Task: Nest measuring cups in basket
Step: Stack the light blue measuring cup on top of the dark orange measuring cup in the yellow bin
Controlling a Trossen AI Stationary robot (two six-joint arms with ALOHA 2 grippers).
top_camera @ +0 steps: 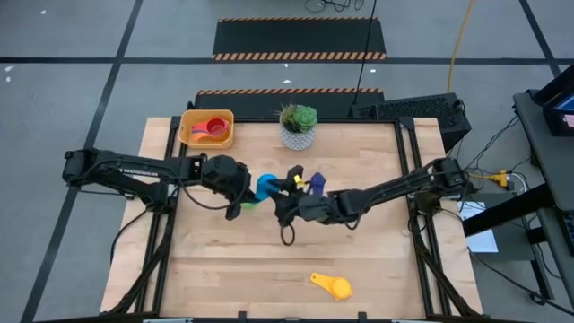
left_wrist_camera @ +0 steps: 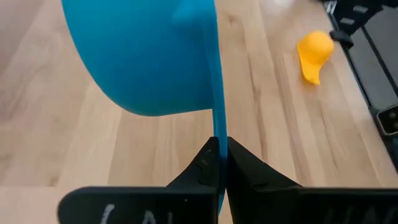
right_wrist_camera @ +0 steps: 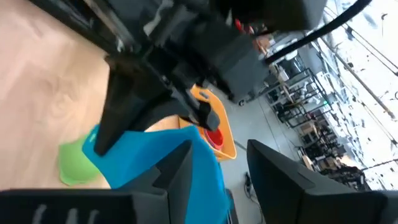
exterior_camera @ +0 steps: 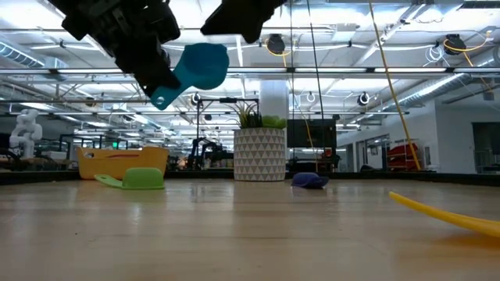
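The light blue measuring cup (exterior_camera: 199,66) is lifted above the table's middle, held by my left gripper (left_wrist_camera: 219,152), which is shut on it. My right gripper (right_wrist_camera: 221,162) is open right beside the cup's bowl (right_wrist_camera: 155,165), and one finger shows in front of the bowl. The green cup (exterior_camera: 141,178) lies upside down on the table below the blue one. The dark blue cup (top_camera: 316,184) and the yellow cup (top_camera: 332,285) also lie on the table. The yellow-orange basket (top_camera: 190,136) at the far left holds red and orange cups (top_camera: 213,128). My left gripper pinches the light blue cup's flat handle (left_wrist_camera: 219,134) between its two fingers, which lie along the handle. The cup is lifted clear of the table, its bowl (left_wrist_camera: 143,56) beyond the fingertips. Whether my right gripper touches the cup, I cannot tell.
A white patterned pot with a green plant (top_camera: 298,126) stands at the far edge, right of the basket. Bare wood lies across the near half of the table (top_camera: 224,269), apart from the yellow cup. The two arms meet closely at the middle.
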